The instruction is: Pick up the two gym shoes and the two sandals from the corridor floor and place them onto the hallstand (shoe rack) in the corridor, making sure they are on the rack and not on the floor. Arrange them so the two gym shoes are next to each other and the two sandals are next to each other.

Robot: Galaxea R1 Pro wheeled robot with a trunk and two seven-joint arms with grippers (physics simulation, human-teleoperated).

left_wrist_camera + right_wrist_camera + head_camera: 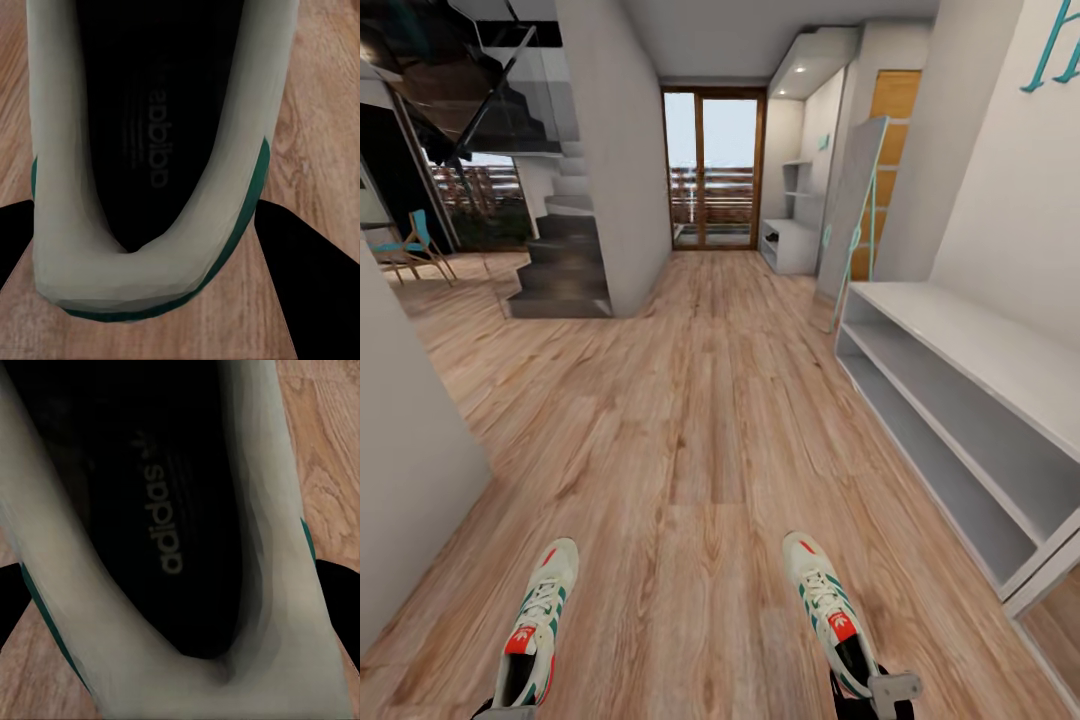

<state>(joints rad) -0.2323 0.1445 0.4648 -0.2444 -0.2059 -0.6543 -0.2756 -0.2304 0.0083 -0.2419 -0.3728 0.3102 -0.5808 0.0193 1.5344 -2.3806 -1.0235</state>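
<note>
Two white gym shoes with green stripes point forward low in the head view, the left one [538,625] and the right one [825,610], both over the corridor floor [700,420]. My left gripper [505,712] is shut on the left shoe's heel [150,255], with a black finger [315,285] on each side of it. My right gripper [875,695] is shut on the right shoe's heel [262,607], which a dark finger [341,600] flanks. The light-grey hallstand [980,345] runs along the right wall, its shelves bare. The sandals are out of view.
A grey wall [400,480] juts in at the left. Dark stairs [560,260] rise at the back left. A leaning mirror [855,215] and a small white cabinet [790,245] stand beyond the hallstand. A glass door [712,170] closes the corridor's far end.
</note>
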